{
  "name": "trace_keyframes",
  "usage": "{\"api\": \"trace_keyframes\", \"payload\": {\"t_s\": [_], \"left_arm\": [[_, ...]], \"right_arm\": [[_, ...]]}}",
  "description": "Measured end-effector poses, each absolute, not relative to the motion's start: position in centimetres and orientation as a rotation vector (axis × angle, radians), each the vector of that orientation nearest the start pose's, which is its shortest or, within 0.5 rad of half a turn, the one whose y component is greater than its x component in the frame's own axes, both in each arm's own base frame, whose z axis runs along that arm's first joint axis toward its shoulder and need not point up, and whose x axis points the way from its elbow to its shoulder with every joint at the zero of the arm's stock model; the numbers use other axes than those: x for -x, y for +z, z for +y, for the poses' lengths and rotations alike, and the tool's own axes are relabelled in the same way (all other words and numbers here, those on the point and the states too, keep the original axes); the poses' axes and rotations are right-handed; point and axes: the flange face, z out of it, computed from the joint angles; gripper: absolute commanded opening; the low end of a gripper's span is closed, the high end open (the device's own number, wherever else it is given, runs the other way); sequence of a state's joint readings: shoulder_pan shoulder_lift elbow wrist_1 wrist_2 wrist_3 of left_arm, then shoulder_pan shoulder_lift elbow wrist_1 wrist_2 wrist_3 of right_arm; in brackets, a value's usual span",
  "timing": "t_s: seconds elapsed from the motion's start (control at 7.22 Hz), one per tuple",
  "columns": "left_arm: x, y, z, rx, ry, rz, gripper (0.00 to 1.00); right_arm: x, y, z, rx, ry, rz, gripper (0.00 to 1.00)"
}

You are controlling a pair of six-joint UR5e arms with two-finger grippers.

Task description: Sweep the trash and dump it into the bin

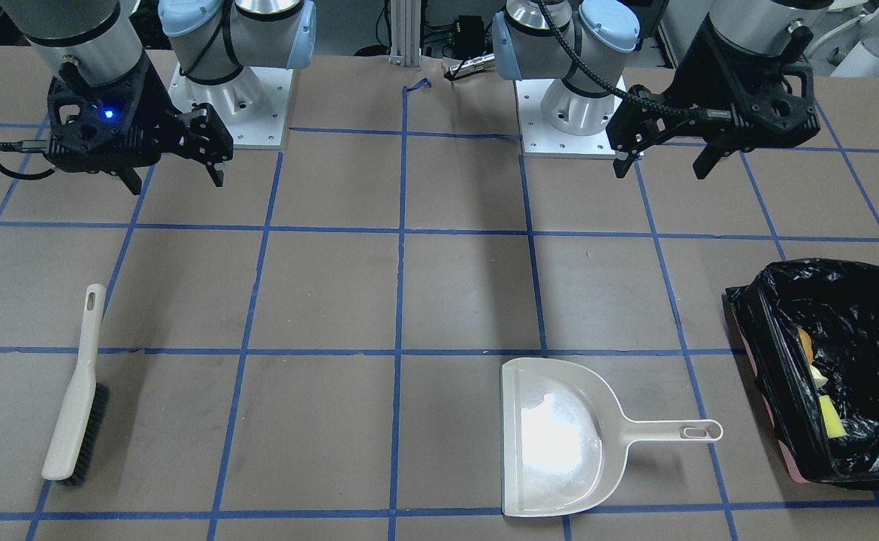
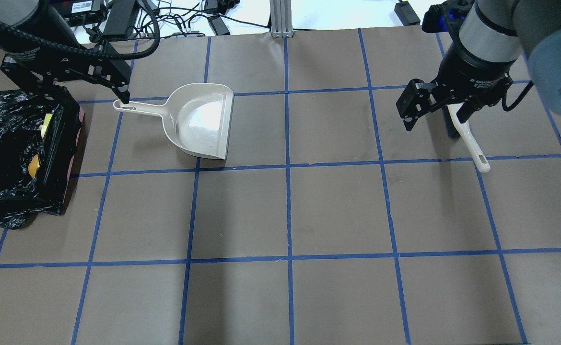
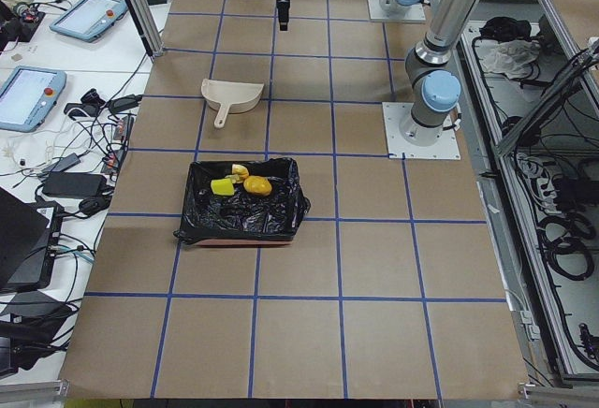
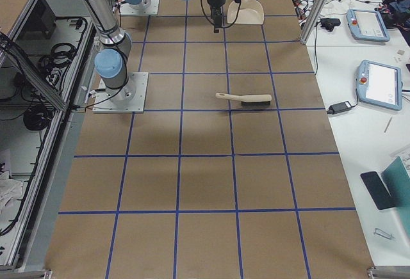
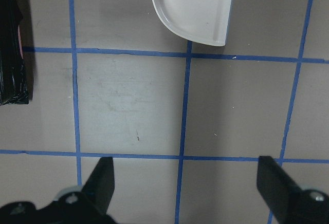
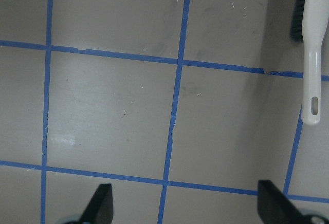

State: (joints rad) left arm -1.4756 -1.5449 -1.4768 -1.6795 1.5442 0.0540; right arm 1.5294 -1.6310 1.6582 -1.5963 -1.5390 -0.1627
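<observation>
Brown paper ruled with blue tape covers the table [image 1: 334, 300], where the sweep looks complete. All 3 pieces of trash lie in the bin [image 1: 868, 338], a black-bagged tub on the robot's left side, toward the table's edge opposite the robot. The side view shows the yellow wedge [image 3: 222, 186], the golden-brown lump [image 3: 257, 185] and the pale cream slice [image 3: 239, 170] together on the crinkled liner. No piece shows on the paper.

The dustpan [image 1: 560, 436] sits empty and flat near that same far edge, its handle pointing at the bin. The brush [image 1: 75, 406] lies on its side on the robot's right, also toward that edge.

Both arms hang above the table, nearer the robot's edge. The left pincer [image 1: 661, 169] is spread wide and grips nothing, as is the right pincer [image 1: 176, 180]. Each wrist camera shows bare paper between its 2 fingers.

By these pictures, what remains is parking the 2 arms. That calls for pulling each arm back toward its base without dropping lower. The left pincer should stay clear of the dustpan handle and the loose bag. The right pincer should stay clear of the brush handle, so the tools lie undisturbed and nothing tips out of the bin.
</observation>
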Motion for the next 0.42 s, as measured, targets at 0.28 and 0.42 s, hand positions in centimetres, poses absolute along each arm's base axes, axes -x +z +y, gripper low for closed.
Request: {"api": "trace_keyframes", "payload": {"t_s": [0.28,0.42], "left_arm": [[8.97,53.35,-49.0,0.055,-0.026,3.165,1.0],[8.97,53.34,-49.0,0.054,-0.028,3.165,1.0]], "right_arm": [[-11.68,47.64,-47.13,0.188,-0.003,3.106,1.0],[-11.68,47.62,-47.14,0.188,-0.002,3.107,1.0]]}}
